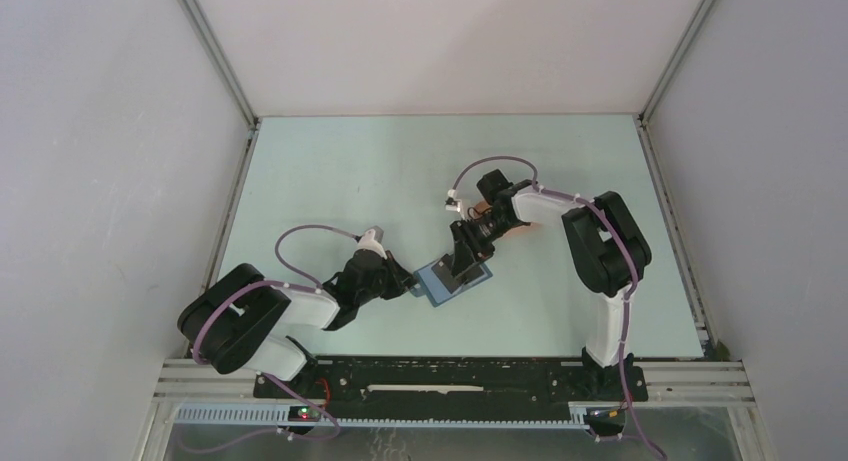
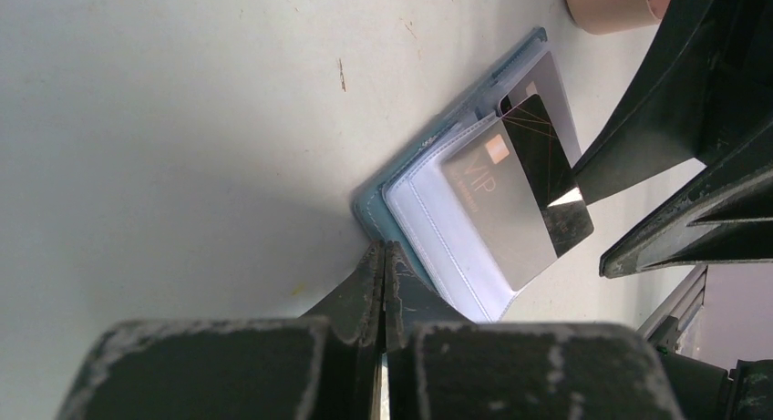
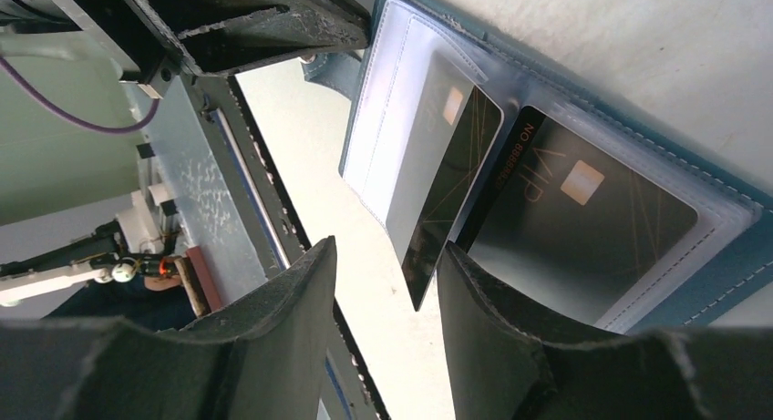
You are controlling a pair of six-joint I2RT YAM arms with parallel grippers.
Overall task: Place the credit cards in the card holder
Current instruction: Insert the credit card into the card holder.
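The card holder (image 1: 440,280) lies open on the table, its lighter inside with clear pockets facing up (image 2: 438,229). One dark VIP credit card (image 3: 583,220) sits in a pocket. A second dark credit card (image 3: 447,183) is partly inside the neighbouring pocket and sticks out between my right fingers, against one of them. My right gripper (image 3: 387,251) is open around this card, seen also in the left wrist view (image 2: 588,230). My left gripper (image 2: 383,251) is shut, its tips at the holder's near edge (image 1: 412,279). No orange-yellow card is in view.
A peach-pink tray (image 2: 611,5) stands just beyond the holder, mostly hidden behind the right arm in the top view (image 1: 522,231). White walls with metal rails enclose the pale green table (image 1: 330,171).
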